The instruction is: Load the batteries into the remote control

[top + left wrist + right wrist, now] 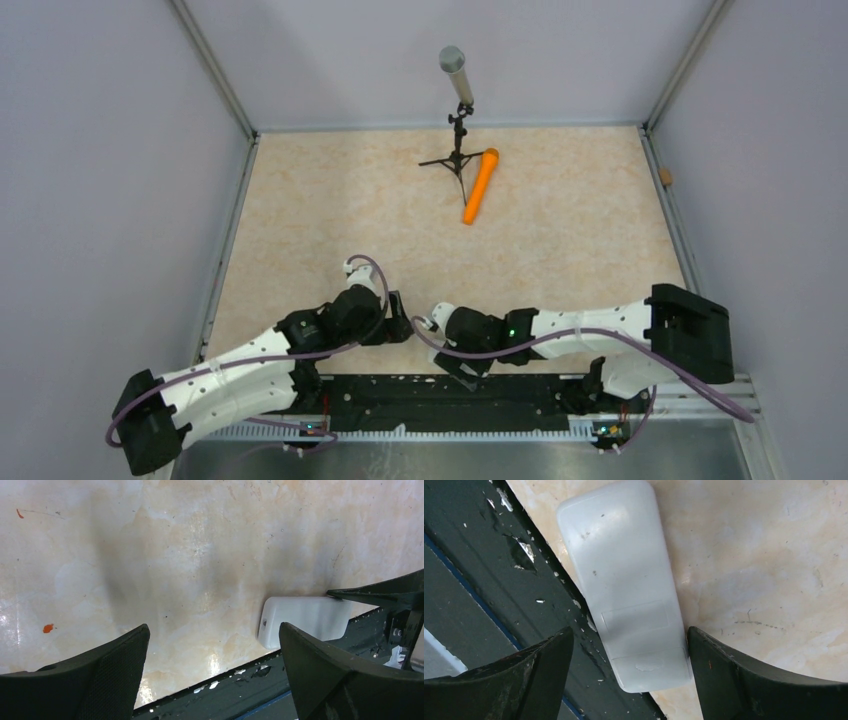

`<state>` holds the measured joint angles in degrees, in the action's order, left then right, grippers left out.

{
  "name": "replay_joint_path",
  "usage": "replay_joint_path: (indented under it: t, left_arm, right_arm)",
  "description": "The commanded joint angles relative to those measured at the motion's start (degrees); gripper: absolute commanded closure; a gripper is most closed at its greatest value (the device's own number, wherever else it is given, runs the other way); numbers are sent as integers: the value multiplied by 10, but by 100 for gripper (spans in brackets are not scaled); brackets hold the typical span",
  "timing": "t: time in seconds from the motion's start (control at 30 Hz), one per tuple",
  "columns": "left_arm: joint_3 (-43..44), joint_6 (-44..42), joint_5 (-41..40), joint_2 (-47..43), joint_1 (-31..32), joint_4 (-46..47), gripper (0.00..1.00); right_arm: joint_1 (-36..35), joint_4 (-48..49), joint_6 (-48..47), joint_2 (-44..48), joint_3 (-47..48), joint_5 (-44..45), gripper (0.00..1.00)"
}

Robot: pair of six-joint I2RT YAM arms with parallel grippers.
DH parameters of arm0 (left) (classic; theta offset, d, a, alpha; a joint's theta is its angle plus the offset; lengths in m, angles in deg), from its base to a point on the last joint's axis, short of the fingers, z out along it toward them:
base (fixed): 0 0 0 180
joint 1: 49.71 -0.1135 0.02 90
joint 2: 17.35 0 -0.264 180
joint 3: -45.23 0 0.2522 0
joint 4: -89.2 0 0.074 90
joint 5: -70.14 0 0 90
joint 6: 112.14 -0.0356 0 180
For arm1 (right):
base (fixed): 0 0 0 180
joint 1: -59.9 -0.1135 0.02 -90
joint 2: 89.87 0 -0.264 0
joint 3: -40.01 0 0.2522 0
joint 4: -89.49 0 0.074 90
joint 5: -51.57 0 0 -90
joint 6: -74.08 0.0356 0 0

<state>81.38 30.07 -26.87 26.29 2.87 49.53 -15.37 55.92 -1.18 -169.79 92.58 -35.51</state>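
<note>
Remote control [629, 590] plain back up on tabletop [764, 555], at its 6 o'clock edge against black rail [479, 580], right tool [629, 630] wide open astride it, left tool [214, 626] wide open, empty

Smooth white plastic remote control [624, 580] on glossy tabletop [774, 555]

Lab test cell: plain grey walls [100, 150] enclose a marbled table [330, 210].
</note>
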Motion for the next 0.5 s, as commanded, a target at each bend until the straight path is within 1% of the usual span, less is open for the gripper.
replay_joint_path:
  t: [0.0, 0.07, 0.2, 0.27, 0.37, 0.47]
  left_arm:
    - [5, 8, -10, -6, -3, 4, 1]
    - [4, 9, -7, -5, -3, 7, 1]
    - [2, 10, -5, -5, -3, 9, 1]
    - [0, 10, -5, -4, -3, 11, 1]
    - [0, 10, 0, -3, -4, 16, 1]
    - [-2, 10, 9, -2, -5, 30, 1]
  right_arm:
    - [-27, -13, 36, -8, 12, 37, 19]
    - [-32, -20, 49, -13, 14, 55, 22]
    - [-38, -40, 64, -18, 17, 85, 32]
    - [-40, -54, 71, -22, 21, 100, 42]
    - [-42, -62, 76, -20, 25, 111, 60]
    - [-42, -52, 85, 1, 22, 107, 71]
